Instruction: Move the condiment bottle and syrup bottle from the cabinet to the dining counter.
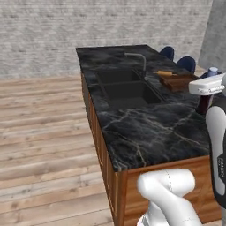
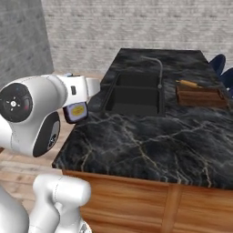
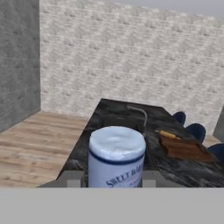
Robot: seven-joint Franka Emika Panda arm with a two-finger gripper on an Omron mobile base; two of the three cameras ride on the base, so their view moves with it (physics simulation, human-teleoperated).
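The condiment bottle (image 3: 116, 157) sits right in front of the hand camera, its pale bluish-white cap uppermost and dark lettering on the label below. Grey finger tips (image 3: 74, 178) flank it on either side, pressed against its body, so the gripper (image 3: 112, 179) appears closed on the bottle and carrying it. In the left base view the same bottle (image 1: 204, 104) shows as a dark red body under the white hand at the right edge, with the pale cap (image 1: 213, 70) peeking above — it hangs in front of the dining counter (image 1: 145, 128), short of its near edge.

The counter is a long black marble top with pale veins and wooden sides. A double sink (image 1: 128, 88) is sunk into its middle, and a grey faucet (image 1: 137, 62) arches over the basin from the right side. Beside the sink, toward the stools, lies a wooden board (image 2: 200, 95) with a small orange-yellow piece (image 2: 189, 83) on its far edge. Blue stools (image 1: 176, 59) stand along the counter's right side. Behind everything runs a pale brick wall (image 3: 131, 65), and the floor (image 1: 44, 145) is light wooden planking.
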